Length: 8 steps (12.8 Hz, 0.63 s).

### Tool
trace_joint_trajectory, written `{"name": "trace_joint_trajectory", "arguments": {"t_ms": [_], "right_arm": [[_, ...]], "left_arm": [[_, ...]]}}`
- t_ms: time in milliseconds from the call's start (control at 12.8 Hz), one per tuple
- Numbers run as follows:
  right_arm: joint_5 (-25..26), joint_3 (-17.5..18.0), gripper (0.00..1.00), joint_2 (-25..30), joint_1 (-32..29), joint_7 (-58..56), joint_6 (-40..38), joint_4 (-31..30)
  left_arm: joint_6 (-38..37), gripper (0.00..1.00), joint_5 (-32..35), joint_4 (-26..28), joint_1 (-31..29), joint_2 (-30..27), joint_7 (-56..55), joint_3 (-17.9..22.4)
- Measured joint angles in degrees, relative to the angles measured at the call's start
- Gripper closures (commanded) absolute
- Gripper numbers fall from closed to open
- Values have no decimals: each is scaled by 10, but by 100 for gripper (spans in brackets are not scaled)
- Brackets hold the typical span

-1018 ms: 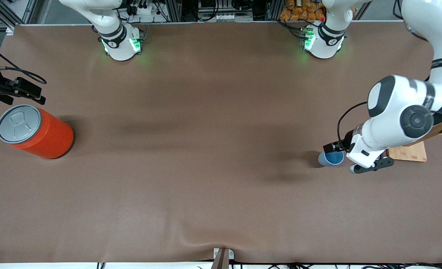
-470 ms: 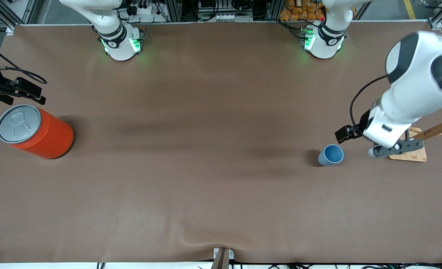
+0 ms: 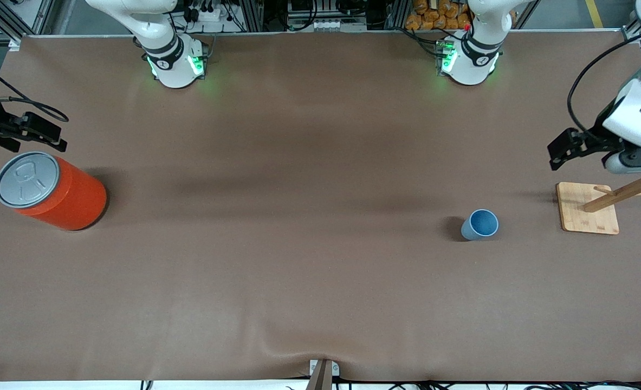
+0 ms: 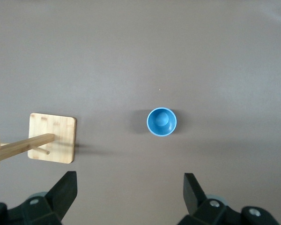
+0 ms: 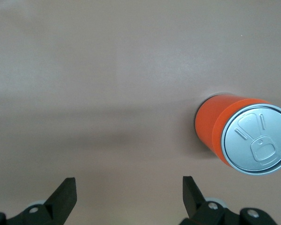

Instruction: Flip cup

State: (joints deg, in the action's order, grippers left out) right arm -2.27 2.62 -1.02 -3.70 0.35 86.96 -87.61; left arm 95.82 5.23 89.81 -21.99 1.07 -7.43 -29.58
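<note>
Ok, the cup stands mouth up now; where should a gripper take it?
Probably by the rim, from straight above. The cup stands upright and apart from the wooden stand, mouth open upward, so one finger could go inside its wall and one outside. The open left gripper is nearest.

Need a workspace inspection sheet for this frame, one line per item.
Surface: brown table cover, slight wrinkle at the camera edge.
Job's things: blue cup upright, mouth up, untouched.
Clutter: orange can at the right arm's end; wooden stand beside the cup.
Grippers: left claw open above the table, holding nothing; right claw open, empty, waiting by the can.
Cables: black cable on the left arm.
Surroundings: two other white robot arms at the far edge, equipment behind.
</note>
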Motion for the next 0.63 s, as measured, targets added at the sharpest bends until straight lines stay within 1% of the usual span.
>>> {"name": "trace_joint_trajectory", "arguments": {"t_ms": [235, 548, 626], "right_arm": [[0, 0, 0, 0, 0, 0, 0, 0], [0, 0, 0, 0, 0, 0, 0, 0], [0, 0, 0, 0, 0, 0, 0, 0]], "left_arm": [[-66, 0, 0, -51, 1, 0, 5, -3], [-78, 0, -4, -63, 4, -3, 6, -7], [-80, 0, -14, -64, 16, -10, 6, 5]]}}
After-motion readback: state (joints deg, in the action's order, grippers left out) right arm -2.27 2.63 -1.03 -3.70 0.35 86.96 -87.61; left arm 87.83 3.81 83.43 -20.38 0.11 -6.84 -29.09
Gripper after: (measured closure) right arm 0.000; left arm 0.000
